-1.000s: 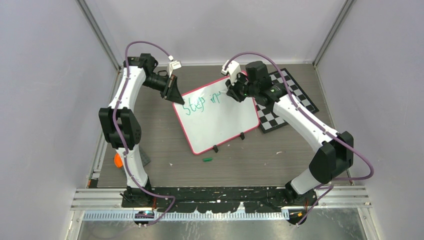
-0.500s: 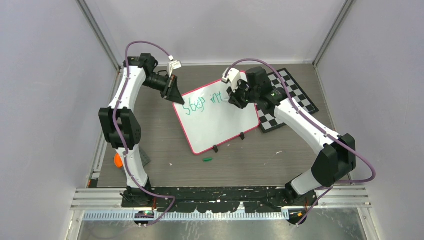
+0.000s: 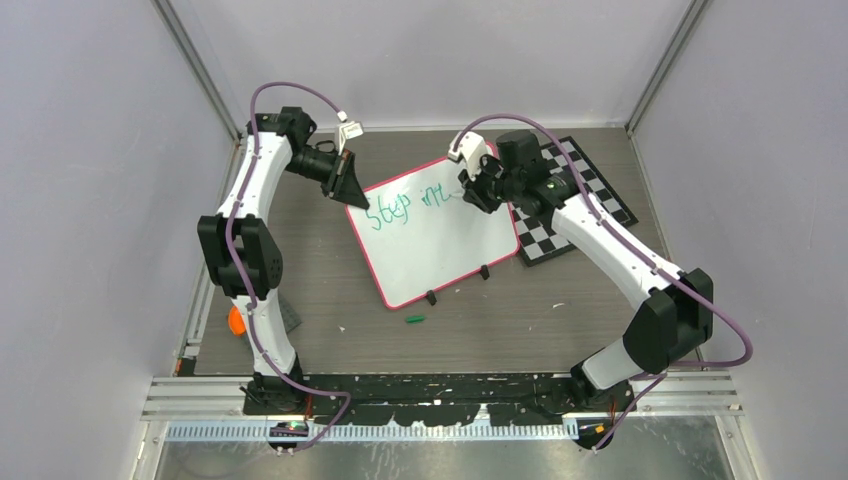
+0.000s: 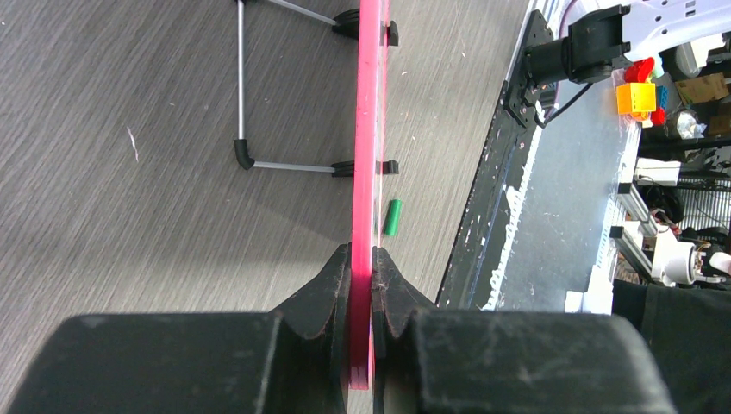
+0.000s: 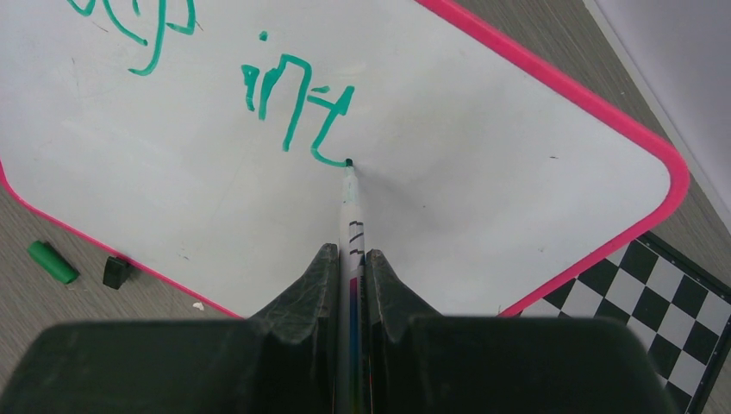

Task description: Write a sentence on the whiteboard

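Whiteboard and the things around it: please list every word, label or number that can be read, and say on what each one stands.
"Step": first word of the green sentence, handwritten on the whiteboard.
"int": green, right after it on the same line, seemingly unfinished. The marker tip is at the foot of the "t".
Marker barrel: small black marks, too blurred to read.
Nothing else readable in any view.

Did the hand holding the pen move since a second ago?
Yes. The right gripper, with the marker, slid a little rightward across the whiteboard, toward the checkered board.

left gripper [image 4: 362, 280] closed, reaching far forward, right gripper [image 5: 350, 276] closed, pointing downward
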You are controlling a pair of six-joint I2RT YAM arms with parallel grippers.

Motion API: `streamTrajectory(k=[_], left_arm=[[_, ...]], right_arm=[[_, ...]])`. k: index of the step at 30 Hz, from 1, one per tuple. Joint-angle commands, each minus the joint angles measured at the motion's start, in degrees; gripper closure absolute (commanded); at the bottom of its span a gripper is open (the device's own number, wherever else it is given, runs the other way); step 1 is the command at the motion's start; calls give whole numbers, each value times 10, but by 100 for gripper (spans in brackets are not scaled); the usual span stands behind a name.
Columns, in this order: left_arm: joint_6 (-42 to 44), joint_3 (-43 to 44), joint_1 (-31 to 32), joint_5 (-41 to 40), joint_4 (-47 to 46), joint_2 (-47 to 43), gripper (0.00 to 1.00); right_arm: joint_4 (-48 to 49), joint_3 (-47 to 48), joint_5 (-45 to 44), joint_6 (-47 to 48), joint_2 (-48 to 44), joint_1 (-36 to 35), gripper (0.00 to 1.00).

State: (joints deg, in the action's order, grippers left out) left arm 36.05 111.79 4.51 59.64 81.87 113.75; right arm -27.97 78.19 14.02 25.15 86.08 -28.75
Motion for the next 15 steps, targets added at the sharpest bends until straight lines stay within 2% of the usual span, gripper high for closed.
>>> streamTrajectory(k=[1,15], left_arm=[[14,-8,12,-20,-2,-9,99],[15,-10,14,-18,-3,-9,99]], right_arm=[[27,21,1,-5,-33,4,100],[51,42,-21,-18,-4,5,100]])
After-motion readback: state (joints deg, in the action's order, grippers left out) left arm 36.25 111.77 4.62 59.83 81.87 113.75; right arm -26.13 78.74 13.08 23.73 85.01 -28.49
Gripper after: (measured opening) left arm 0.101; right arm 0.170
